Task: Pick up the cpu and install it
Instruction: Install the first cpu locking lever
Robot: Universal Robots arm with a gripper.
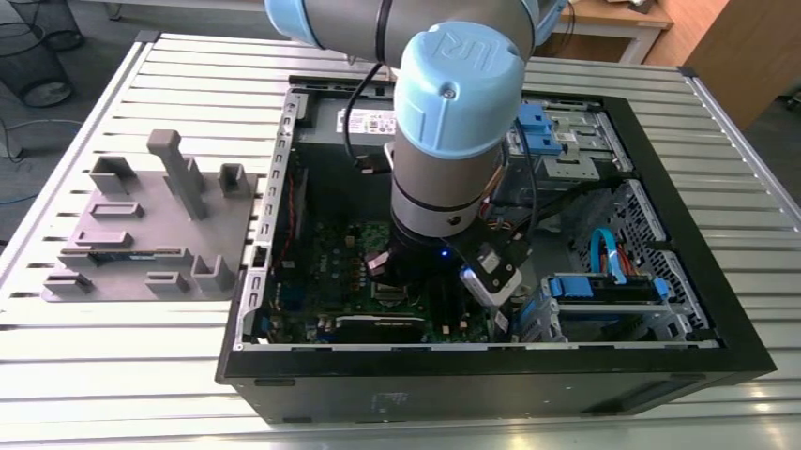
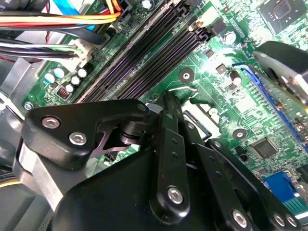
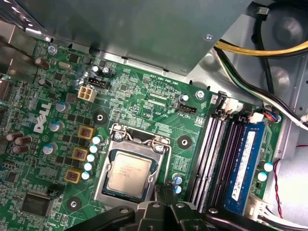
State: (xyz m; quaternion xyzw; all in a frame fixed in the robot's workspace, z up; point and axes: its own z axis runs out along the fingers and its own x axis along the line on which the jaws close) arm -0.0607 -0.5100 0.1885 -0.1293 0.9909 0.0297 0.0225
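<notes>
Cpu [image 3: 129, 172]: seen seated in the silver-framed socket [image 3: 107, 191] on the green motherboard [image 3: 144, 103], lower centre of the first wrist view; gripper [image 3: 161, 188]: positioned just beside the socket's edge; fingers closed, holding nothing; memory slots [image 3: 216, 161] are located beside it.

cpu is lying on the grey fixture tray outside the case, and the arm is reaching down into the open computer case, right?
Not quite. In the first wrist view the cpu sits in the silver-framed socket on the motherboard, not on the grey fixture tray. The arm does reach down into the open computer case.
</notes>
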